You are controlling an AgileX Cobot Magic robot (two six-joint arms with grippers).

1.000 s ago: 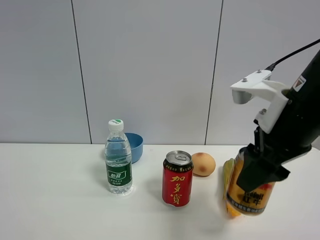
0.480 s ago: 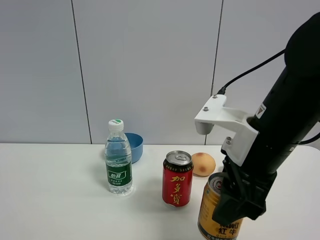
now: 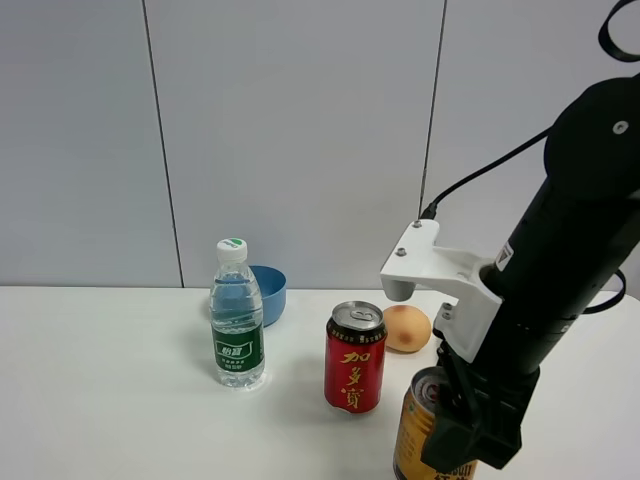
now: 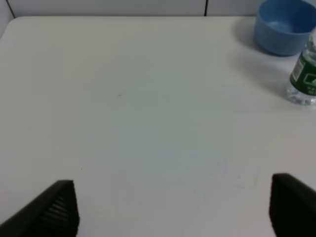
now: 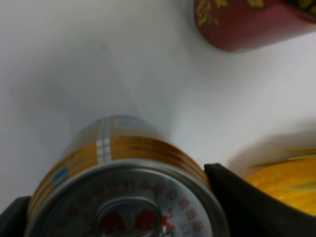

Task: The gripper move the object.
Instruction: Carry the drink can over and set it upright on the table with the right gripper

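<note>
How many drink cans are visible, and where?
2. The red can stands mid-table; the gold can sits in the right gripper, right of it. The arm may hide more.

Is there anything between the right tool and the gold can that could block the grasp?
Nothing visible does. The right tool already has the gold can between its fingers. The red can stands apart, beside it.

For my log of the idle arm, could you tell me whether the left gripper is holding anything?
No, the left gripper is open, and only the white table shows in the gap between its two sides.
</note>
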